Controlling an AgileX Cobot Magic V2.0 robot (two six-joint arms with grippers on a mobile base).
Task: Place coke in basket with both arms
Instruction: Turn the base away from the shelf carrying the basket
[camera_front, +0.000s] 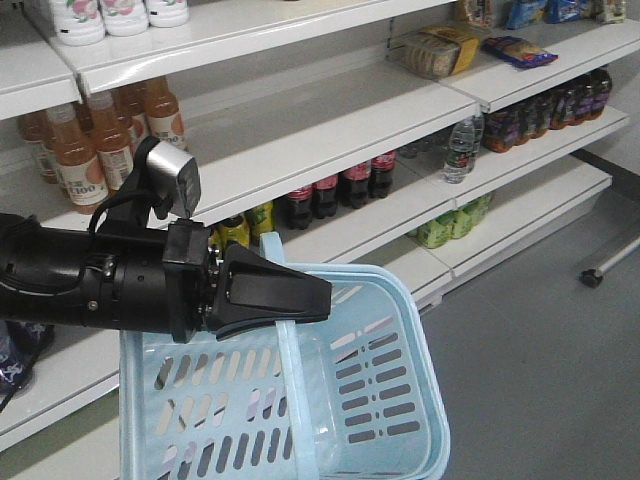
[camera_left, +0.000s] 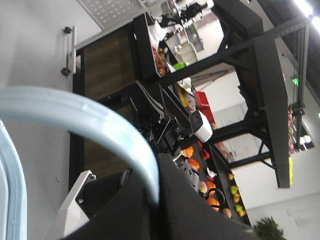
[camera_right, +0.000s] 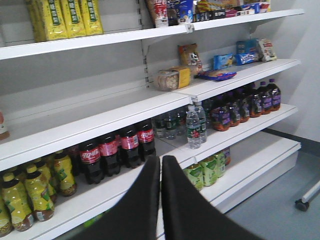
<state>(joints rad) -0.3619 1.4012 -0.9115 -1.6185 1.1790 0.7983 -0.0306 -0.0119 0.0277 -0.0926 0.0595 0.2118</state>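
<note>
The coke bottles (camera_right: 129, 146) stand upright in a row of four, red labels facing out, on a lower white shelf (camera_right: 165, 150). None is in either of your grippers. To their left on that shelf are bottles of yellow drink (camera_right: 37, 192). To their right come dark green bottles, then two clear water bottles (camera_right: 193, 127), and farther along a row of dark purple-capped bottles (camera_right: 240, 107).

In the front view the pale blue basket (camera_front: 360, 270) hangs low in the foreground, well apart from the cokes on the shelf behind it. Its slotted walls and pale floor are in plain view.

Your left gripper (camera_front: 318, 295) is clamped across the basket's handle (camera_front: 290, 380), with the blue strip showing above and below the black wedge. A silver-grey box (camera_front: 175, 178) rides on a stalk over that arm.

Your right gripper (camera_right: 161, 159) faces the shelves with its two fingers pressed together, pinching nothing.

Above are yellow cartons (camera_right: 65, 17) on the top shelf and snack packets (camera_right: 172, 77) one level down. Green multipacks (camera_right: 205, 170) sit on the lowest shelf, and orange juice bottles (camera_front: 80, 155) stand at far left in the front view.
</note>
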